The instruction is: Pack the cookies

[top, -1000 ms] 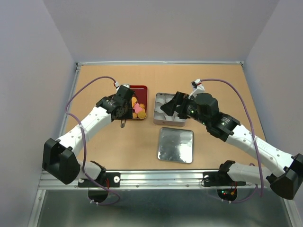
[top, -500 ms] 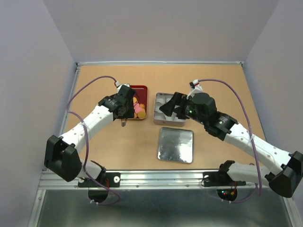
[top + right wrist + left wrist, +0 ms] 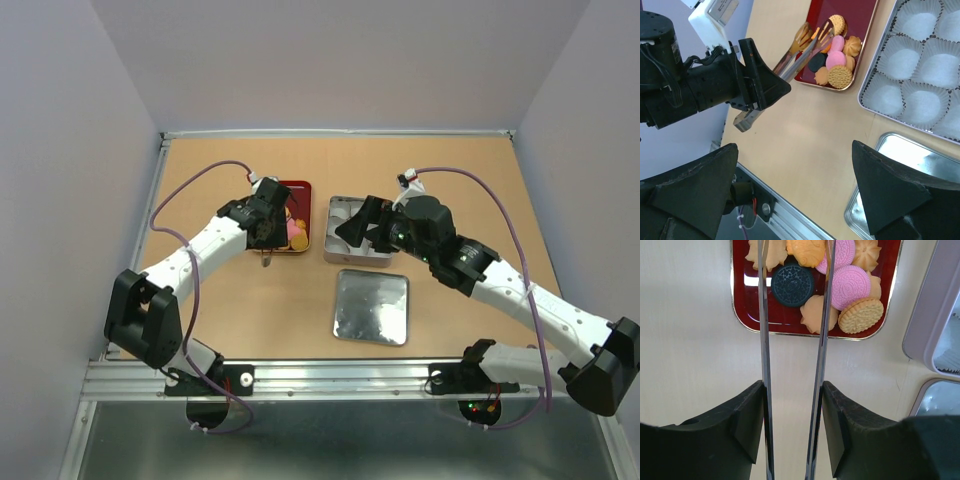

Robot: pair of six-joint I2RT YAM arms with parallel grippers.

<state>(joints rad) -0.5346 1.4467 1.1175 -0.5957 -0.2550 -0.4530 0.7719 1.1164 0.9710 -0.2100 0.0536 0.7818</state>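
From high behind the near edge, looks down on the whole table [image 3: 250, 300]. At the left wrist, faces down at a slant, close over the red tray [image 3: 790, 320]. At the right wrist, farther off, shares that tray.

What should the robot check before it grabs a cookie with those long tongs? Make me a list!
1. Tongs held firmly: ok, the left gripper is clamped on them.
2. Tongs over the cookies in the red tray: ok, the dark cookie shows between the blades.
3. Blades apart: ok.
4. Cookie already pinched at the tips: cannot tell, the tips are out of the left wrist view.
5. Tin open: ok, its lid lies on the table beside it.
6. Paper cups free: ok, those in view are empty. The right gripper is open and holds nothing.
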